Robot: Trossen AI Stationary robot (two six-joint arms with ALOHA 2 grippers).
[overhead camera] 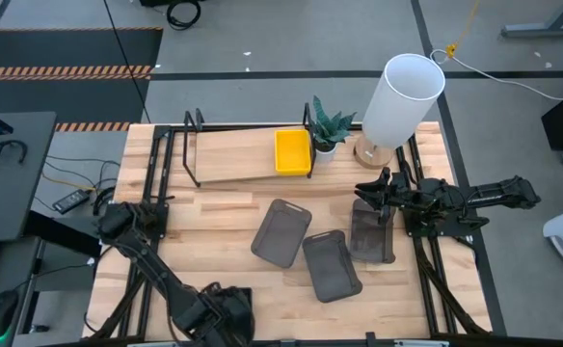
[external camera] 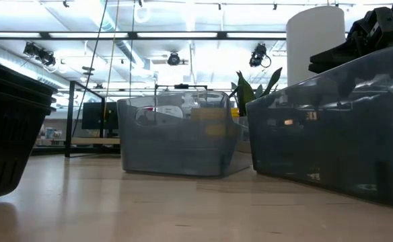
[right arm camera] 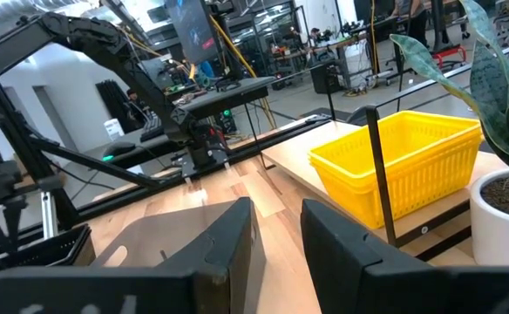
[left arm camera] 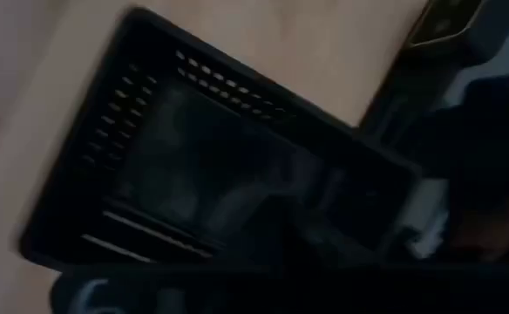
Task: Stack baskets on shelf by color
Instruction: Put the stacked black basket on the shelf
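Observation:
A yellow basket stack [overhead camera: 293, 152] sits at the right end of the shelf [overhead camera: 231, 156] and also shows in the right wrist view [right arm camera: 394, 166]. Three smoky grey baskets lie on the tabletop: left [overhead camera: 281, 231], middle [overhead camera: 331, 264], right [overhead camera: 372, 233]. My right gripper [overhead camera: 374, 193] hovers open over the right basket's far end, with bare table showing between its fingers [right arm camera: 276, 240]. My left gripper [overhead camera: 212, 310] is at the near edge, close over a black slotted basket [left arm camera: 211, 174], which rests on its base [external camera: 8, 134]. Its fingers do not show.
A potted plant [overhead camera: 328, 130] and a tall white cylinder lamp [overhead camera: 402, 96] stand at the far right, beside the shelf's end post [right arm camera: 378, 174]. Black frame rails run along both table sides. Bare wood lies left of the grey baskets [overhead camera: 195, 241].

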